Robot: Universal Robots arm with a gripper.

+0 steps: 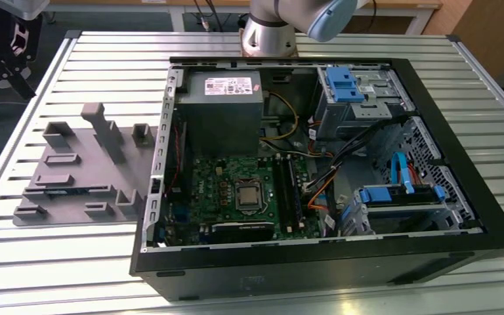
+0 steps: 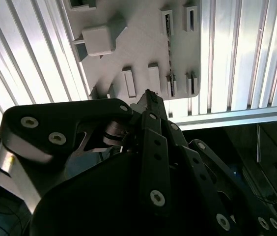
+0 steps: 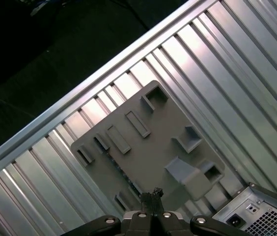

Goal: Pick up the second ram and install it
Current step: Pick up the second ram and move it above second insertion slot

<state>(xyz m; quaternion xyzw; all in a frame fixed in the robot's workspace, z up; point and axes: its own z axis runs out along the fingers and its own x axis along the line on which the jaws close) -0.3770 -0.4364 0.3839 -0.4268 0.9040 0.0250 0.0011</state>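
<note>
The second ram (image 1: 66, 191) sits edge-up in the grey fixture tray (image 1: 77, 172) on the slatted table (image 1: 103, 52). That's at the exterior view's left, just beside the open PC case (image 1: 322, 262) and well apart from the black slot rails (image 1: 283, 190) on the green motherboard (image 1: 208, 184). Not picked yet, by the look of it.

Your gripper (image 3: 151, 194) has its fingers drawn together, narrow, w/ nothing btwn them. It hangs above the tray w/ clear air under the tips.

What could go wrong, as I judge it:
- The stick offers you just a thin edge, w/ tray posts near both ends. Come down w/ tips this narrow and you'd land on top of it, not around it. That could chip the board or shove the tray.
- Nothing visibly pins the tray to the slats, so a skewed grip may drag it along.
- Inside the case, cables (image 1: 322, 177) lie near the rails. A tilted stick could snag, or seat at one end only.

Views:
- The exterior view gives you tray, case and rails together, so you can judge the gap btwn them.
- In the second wrist view the gripper (image 2: 148, 96) tip lines up close to the ram's (image 2: 168, 24) slot. The exterior view gives no read on that alignment.
- The first wrist view adds both tips pressed close, plus the case's rear corner.
</note>
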